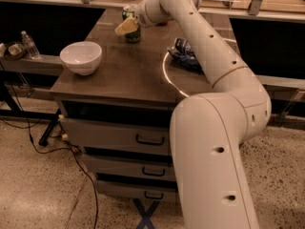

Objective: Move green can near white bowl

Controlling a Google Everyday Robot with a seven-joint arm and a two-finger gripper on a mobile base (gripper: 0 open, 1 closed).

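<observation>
The green can stands upright at the far middle of the dark tabletop. Its silver top shows above the gripper. My gripper is right at the can, over its upper left side, with the arm reaching across the table from the right. The white bowl sits near the table's front left corner, well apart from the can and closer to the camera.
A crumpled blue snack bag lies on the right side of the table, next to the arm. A low shelf on the left holds a water bottle. Drawers are below the tabletop. Cables trail on the floor at the left.
</observation>
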